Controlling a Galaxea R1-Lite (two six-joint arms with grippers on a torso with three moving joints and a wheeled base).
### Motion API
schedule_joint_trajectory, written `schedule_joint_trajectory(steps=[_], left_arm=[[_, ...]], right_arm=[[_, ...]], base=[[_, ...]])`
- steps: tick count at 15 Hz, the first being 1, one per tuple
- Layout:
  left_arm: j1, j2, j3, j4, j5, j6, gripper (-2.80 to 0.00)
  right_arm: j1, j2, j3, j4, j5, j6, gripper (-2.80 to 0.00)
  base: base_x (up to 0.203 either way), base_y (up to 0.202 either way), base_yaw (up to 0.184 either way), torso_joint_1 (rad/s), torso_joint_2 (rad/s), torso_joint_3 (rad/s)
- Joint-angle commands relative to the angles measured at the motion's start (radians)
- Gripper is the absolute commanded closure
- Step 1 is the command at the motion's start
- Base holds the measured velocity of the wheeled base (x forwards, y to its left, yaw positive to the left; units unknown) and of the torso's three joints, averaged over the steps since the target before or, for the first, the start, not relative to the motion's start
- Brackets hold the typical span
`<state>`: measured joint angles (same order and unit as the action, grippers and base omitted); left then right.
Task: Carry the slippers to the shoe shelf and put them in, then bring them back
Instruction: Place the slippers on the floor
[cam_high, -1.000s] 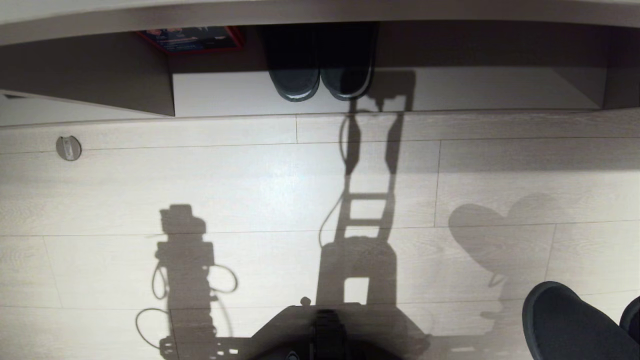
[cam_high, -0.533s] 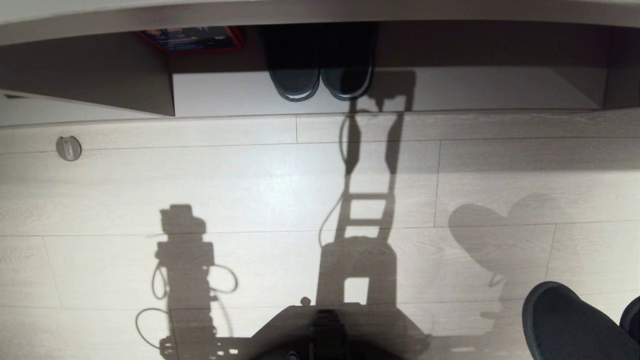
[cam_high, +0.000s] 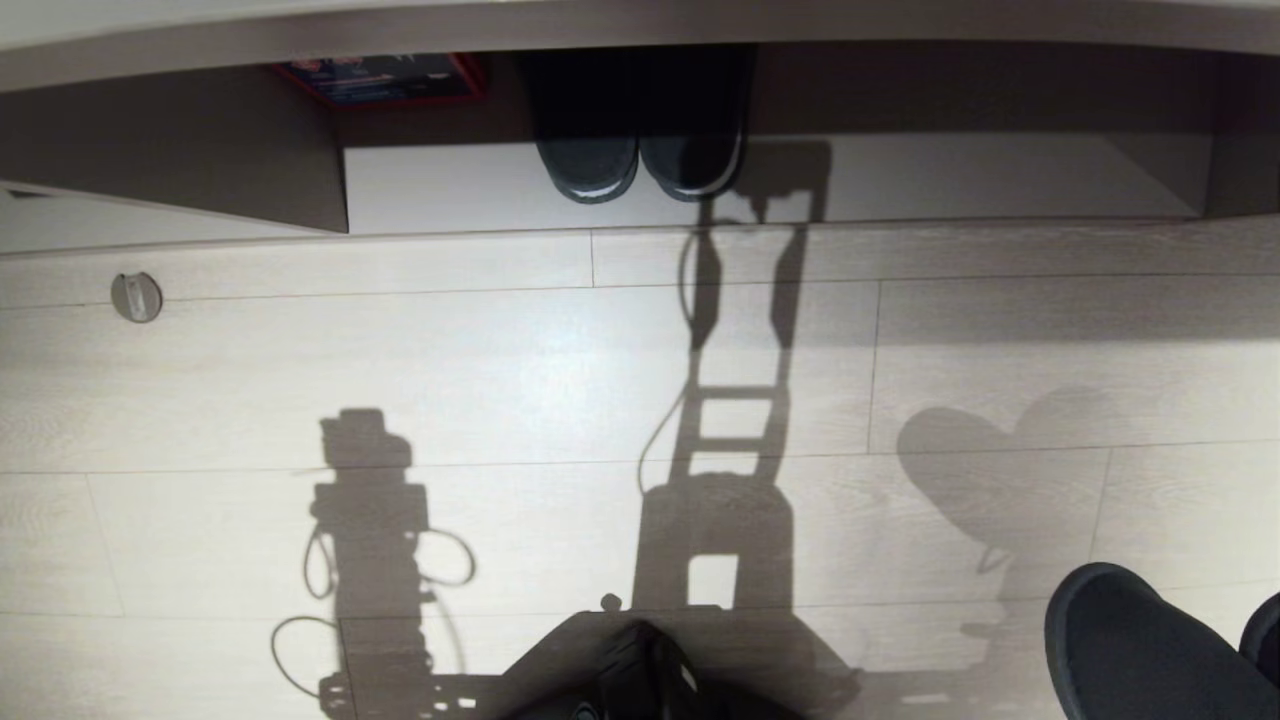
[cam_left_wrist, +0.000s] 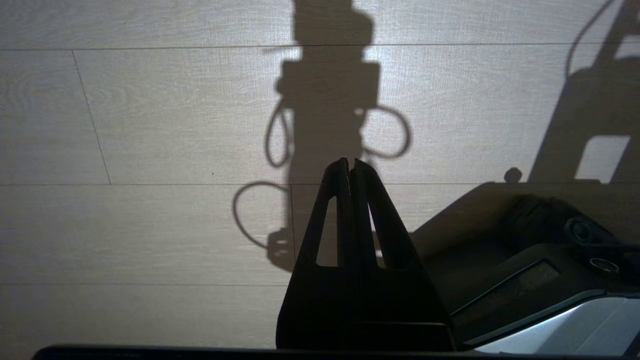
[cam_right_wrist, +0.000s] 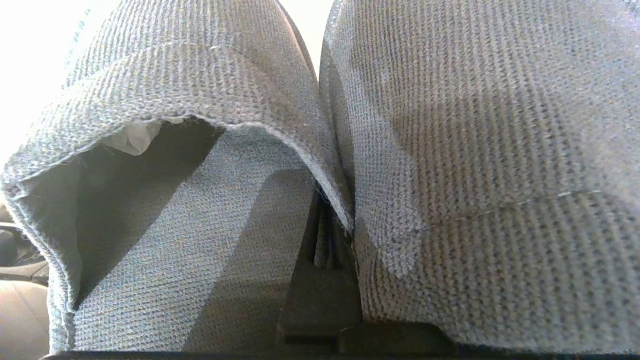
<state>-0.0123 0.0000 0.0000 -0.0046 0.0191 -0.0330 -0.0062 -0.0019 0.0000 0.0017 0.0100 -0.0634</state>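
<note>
My right gripper (cam_right_wrist: 327, 240) is clamped on the slippers (cam_right_wrist: 350, 125), its fingers pinched tight over the 2 inner edges where the pair meets. In my right wrist view the knit fabric fills nearly everything: 1 slipper shows its mouth and insole, the other its closed upper, and the 2 press side by side. In my head view their dark toes (cam_high: 1130, 650) hang at the lower right, above the pale plank floor (cam_high: 500, 370), well apart from the shoe shelf (cam_high: 900, 180) that runs along the far side. On its light base board stands another dark pair (cam_high: 640, 150) with pale glossy rims, toes toward me, and a red-edged box (cam_high: 385, 78) lies further in, to its left. My left gripper (cam_left_wrist: 351, 167) hangs empty over the floor beside my base (cam_left_wrist: 525, 280), its fingers pressed together. A small round metal disc (cam_high: 136, 296) sits in the floor at the left.
</note>
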Motion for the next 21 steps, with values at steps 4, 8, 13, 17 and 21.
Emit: schedule_joint_trajectory(steps=[4,8,13,17,21], left_arm=[[0.0,0.0,0.0,0.0,0.001,-0.001,0.0],[0.0,0.0,0.0,0.0,0.001,-0.001,0.0],[0.0,0.0,0.0,0.0,0.001,-0.001,0.0],[0.0,0.0,0.0,0.0,0.001,-0.002,0.0],[0.0,0.0,0.0,0.0,0.001,-0.002,0.0]], right_arm=[[0.0,-0.038,0.04,0.0,0.001,0.001,0.0],[0.0,-0.038,0.04,0.0,0.001,0.001,0.0],[0.0,-0.038,0.04,0.0,0.001,-0.001,0.0],[0.0,-0.038,0.04,0.0,0.001,-0.001,0.0],[0.0,-0.038,0.04,0.0,0.001,-0.001,0.0]], base=[[-0.001,-0.075,0.003,0.002,0.0,0.001],[0.0,-0.196,0.002,0.003,0.0,0.002],[0.0,-0.197,0.002,0.003,0.0,0.002],[0.0,-0.195,0.004,0.004,0.0,0.003],[0.0,-0.198,0.002,0.002,0.0,0.0]])
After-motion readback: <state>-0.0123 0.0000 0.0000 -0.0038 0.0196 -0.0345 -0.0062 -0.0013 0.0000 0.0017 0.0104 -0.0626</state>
